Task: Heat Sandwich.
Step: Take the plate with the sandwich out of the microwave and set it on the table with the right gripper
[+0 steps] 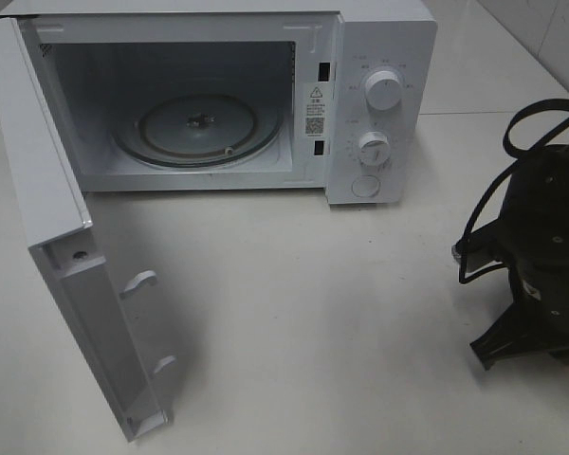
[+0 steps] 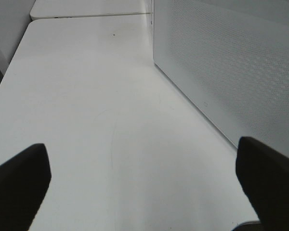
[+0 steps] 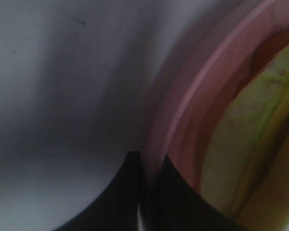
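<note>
In the right wrist view the sandwich (image 3: 245, 139) shows close up as pale yellow-green filling lying on a round pink plate (image 3: 192, 96). My right gripper (image 3: 149, 156) is shut on the plate's rim, one black finger on each side of it. From the exterior high view only the right arm (image 1: 541, 256) shows, at the right edge of the table; plate and sandwich are hidden there. My left gripper (image 2: 142, 147) is open and empty, low over the bare table beside the microwave's perforated side wall (image 2: 231, 62).
The white microwave (image 1: 379, 104) stands at the back of the table. Its door (image 1: 85, 284) is swung wide open toward the front left. A glass turntable (image 1: 197, 128) lies inside the cavity. Black cables (image 1: 484, 237) loop off the right arm.
</note>
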{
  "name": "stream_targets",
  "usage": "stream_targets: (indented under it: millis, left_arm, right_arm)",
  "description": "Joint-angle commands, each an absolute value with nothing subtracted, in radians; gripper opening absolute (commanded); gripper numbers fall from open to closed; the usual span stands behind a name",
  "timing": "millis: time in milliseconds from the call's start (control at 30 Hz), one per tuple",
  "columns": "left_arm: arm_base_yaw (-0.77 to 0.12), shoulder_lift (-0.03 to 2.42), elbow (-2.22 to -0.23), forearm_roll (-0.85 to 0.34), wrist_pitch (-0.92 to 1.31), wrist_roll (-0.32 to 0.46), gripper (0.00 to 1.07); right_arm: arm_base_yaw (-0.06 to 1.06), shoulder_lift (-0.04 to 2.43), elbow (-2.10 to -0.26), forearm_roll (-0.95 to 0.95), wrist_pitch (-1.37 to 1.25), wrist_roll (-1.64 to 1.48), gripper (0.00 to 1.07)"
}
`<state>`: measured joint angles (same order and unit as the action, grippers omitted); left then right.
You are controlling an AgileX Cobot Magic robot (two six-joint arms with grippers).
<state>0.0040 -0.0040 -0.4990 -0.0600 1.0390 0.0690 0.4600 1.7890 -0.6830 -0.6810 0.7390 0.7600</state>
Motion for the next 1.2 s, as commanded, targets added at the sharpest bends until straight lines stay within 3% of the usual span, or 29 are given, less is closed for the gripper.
stream_targets:
  millis: [33,267,400,533,567,667,700,733,833,933,1200]
  left_arm:
    - [0.007,-0.027,-0.496,-0.061,1.039,0.064,1.01]
    - [0.007,-0.027,-0.496,-0.061,1.039,0.064,1.01]
    - [0.007,-0.027,-0.496,-0.061,1.039,0.064,1.01]
    - [0.007,-0.027,-0.496,-0.061,1.039,0.064,1.01]
    - [0.007,-0.027,-0.496,-0.061,1.039,0.064,1.01]
    - [0.007,-0.027,-0.496,-0.061,1.039,0.064,1.01]
    - [0.007,-0.027,-0.496,-0.061,1.039,0.064,1.01]
    - [0.007,-0.027,-0.496,-0.061,1.039,0.064,1.01]
    - [0.007,-0.027,-0.496,-0.061,1.039,0.064,1.01]
    - [0.007,-0.027,-0.496,-0.061,1.039,0.064,1.01]
    - [0.007,-0.027,-0.496,-0.061,1.039,0.064,1.01]
  right_arm:
    - [0.454,1.788,-0.68,-0.712,0.753,0.765,0.05]
    - [0.454,1.788,-0.68,-0.71,0.754,0.765,0.08]
    - [0.454,1.784,-0.68,-0.705,0.754,0.768,0.16]
    - [0.455,1.747,-0.681,-0.695,0.755,0.764,0.37]
    - [0.455,1.747,-0.681,-0.695,0.755,0.764,0.37]
    - [0.455,1.701,-0.681,-0.665,0.755,0.726,0.57]
    - [0.455,1.701,-0.681,-0.665,0.755,0.726,0.57]
    - [0.455,1.677,-0.681,-0.639,0.754,0.69,0.65]
    - [0.455,1.633,-0.681,-0.606,0.753,0.64,0.76]
    - [0.455,1.576,-0.681,-0.566,0.754,0.582,0.8]
    - [0.457,1.418,-0.681,-0.424,0.773,0.393,0.79]
